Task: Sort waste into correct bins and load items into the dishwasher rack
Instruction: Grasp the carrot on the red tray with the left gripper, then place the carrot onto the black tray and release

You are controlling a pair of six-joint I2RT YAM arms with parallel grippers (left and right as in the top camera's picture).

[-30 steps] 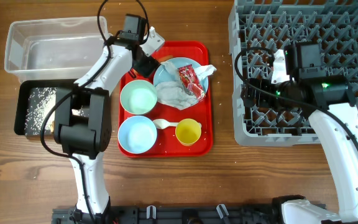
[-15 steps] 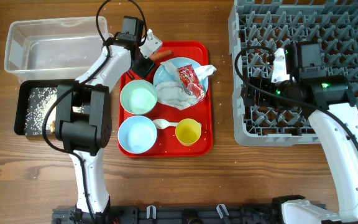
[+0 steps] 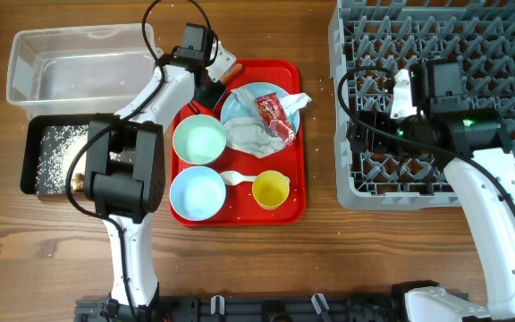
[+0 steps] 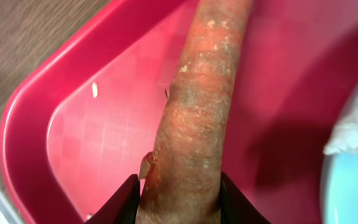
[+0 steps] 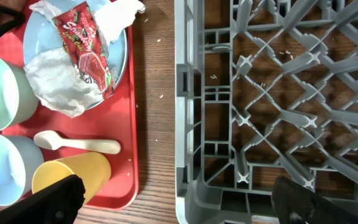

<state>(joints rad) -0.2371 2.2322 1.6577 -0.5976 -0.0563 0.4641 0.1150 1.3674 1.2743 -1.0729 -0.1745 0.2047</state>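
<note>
Since a second ago, the left gripper (image 4: 179, 200) has been shifted slightly and narrowed around the carrot (image 4: 197, 106), at the far left corner of the red tray (image 3: 298, 179); its fingers (image 4: 120, 202) are seen pressed against both sides of the carrot, so it is judged to be gripped; whether it has been lifted off the red tray cannot be told; the right gripper (image 5: 179, 202) is held wide apart and empty over the near left edge of the rack (image 3: 508, 54); rice (image 3: 56, 148) is seen lying in the black tray (image 3: 32, 174); nothing is made out in the tub (image 3: 70, 40); the napkin (image 3: 244, 134) and wrapper (image 3: 274, 116) are left on the plate (image 3: 244, 100); the green bowl (image 3: 198, 139), blue bowl (image 3: 197, 192), cup (image 3: 271, 189) and spoon (image 3: 237, 178) are left on the red tray; nothing is seen loaded in the rack; the task is judged to be at an early stage, with most sorting and all loading left to be done
</note>
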